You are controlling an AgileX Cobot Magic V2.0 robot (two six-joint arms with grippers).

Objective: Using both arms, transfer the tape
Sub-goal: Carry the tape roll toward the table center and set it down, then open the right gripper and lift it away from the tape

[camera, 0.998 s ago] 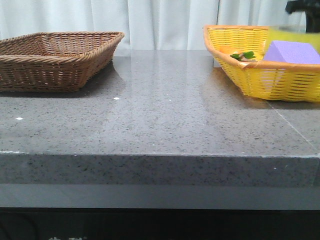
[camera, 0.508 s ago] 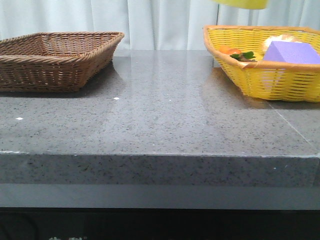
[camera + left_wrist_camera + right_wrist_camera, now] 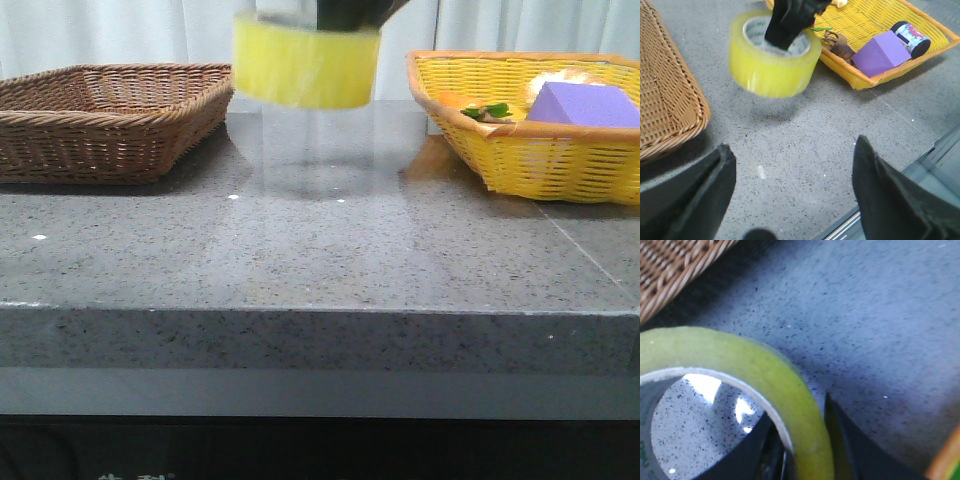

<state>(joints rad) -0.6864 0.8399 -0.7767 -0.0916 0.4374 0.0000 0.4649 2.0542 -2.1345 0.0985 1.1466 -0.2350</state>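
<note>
The tape (image 3: 305,65), a wide glossy yellow roll with a pale printed core, hangs in the air above the grey table (image 3: 320,250), between the two baskets. My right gripper (image 3: 348,14) holds it from above: one finger is inside the core and one outside, shut on the roll's wall (image 3: 805,440). In the left wrist view the tape (image 3: 772,62) floats ahead with the right gripper's black fingers (image 3: 787,22) in its core. My left gripper (image 3: 792,145) is open and empty, over the table's near edge, well short of the roll.
A brown wicker basket (image 3: 110,125) stands at the back left. At the back right, a yellow basket (image 3: 540,165) holds a purple block (image 3: 585,105), a small can (image 3: 910,37) and some vegetables (image 3: 485,111). The table's front edge (image 3: 320,312) is near.
The tape has travelled left, away from the yellow basket, passing along the top of the front view. It now hangs over the table between the baskets, still in the right gripper.
</note>
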